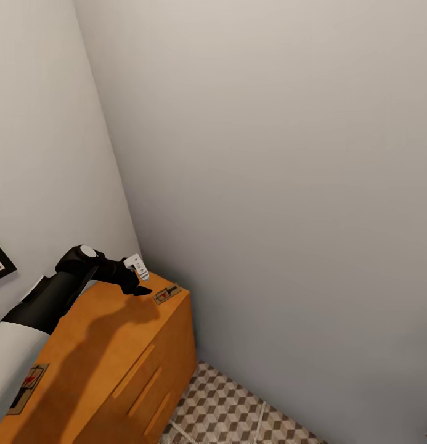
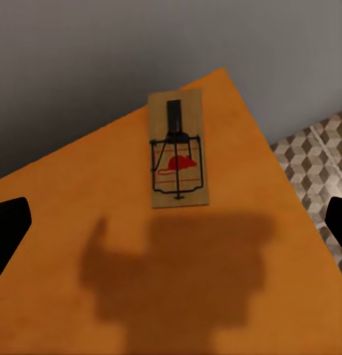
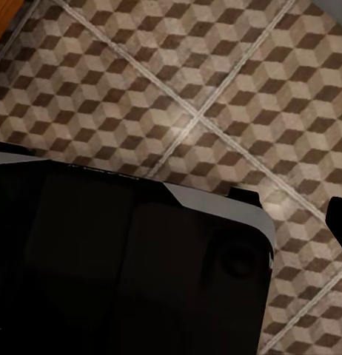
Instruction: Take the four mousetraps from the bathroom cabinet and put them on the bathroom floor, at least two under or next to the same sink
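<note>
Left end effector (image 1: 138, 285) spread, hovering just short of mousetrap (image 2: 177, 151) at cabinet (image 1: 108, 345) top's far corner. Advance, centre fingers across board's narrow sides, then close. Right end effector's state: cannot tell.

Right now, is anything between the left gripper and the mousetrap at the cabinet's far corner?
Nothing visible. The mousetrap lies flat on the bare cabinet top, ahead of the left gripper, whose fingers are spread wide.
</note>
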Robot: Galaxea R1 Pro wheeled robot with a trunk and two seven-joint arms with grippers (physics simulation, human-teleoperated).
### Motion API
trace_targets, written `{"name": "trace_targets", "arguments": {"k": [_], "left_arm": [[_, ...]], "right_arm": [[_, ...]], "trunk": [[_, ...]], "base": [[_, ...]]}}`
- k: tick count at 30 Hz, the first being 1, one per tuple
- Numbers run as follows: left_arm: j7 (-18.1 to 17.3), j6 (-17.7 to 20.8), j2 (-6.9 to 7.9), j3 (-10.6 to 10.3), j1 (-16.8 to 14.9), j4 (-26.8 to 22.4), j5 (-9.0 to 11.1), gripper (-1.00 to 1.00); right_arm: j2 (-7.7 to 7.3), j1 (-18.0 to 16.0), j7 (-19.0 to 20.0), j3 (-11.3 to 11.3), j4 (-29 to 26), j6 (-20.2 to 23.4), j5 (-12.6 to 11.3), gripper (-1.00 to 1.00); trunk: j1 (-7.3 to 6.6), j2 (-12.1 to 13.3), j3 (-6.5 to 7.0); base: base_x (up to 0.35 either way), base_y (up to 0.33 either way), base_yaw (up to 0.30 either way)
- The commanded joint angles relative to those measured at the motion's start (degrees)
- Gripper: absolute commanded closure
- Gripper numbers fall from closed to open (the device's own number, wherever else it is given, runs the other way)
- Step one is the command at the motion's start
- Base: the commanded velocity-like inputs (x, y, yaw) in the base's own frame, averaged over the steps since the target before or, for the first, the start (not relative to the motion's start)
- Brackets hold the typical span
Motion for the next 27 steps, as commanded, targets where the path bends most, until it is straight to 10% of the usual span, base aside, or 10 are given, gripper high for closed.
{"name": "trace_targets", "arguments": {"k": [1, 27], "left_arm": [[-0.31, 0.46, 0.04, -0.08, -0.07, -0.09, -0.26, -1.00], [-1.80, 0.46, 0.05, -0.17, -0.07, -0.62, -0.26, -1.00]], "right_arm": [[0.00, -0.06, 0.15, 0.21, 0.08, -0.21, -0.27, -1.00], [0.00, -0.06, 0.10, 0.21, 0.08, -0.22, -0.27, -1.00]], "trunk": [[0.03, -0.12, -0.19], [0.03, -0.12, -0.64]], "base": [[0.000, 0.000, 0.000], [0.003, 0.000, 0.000]]}}
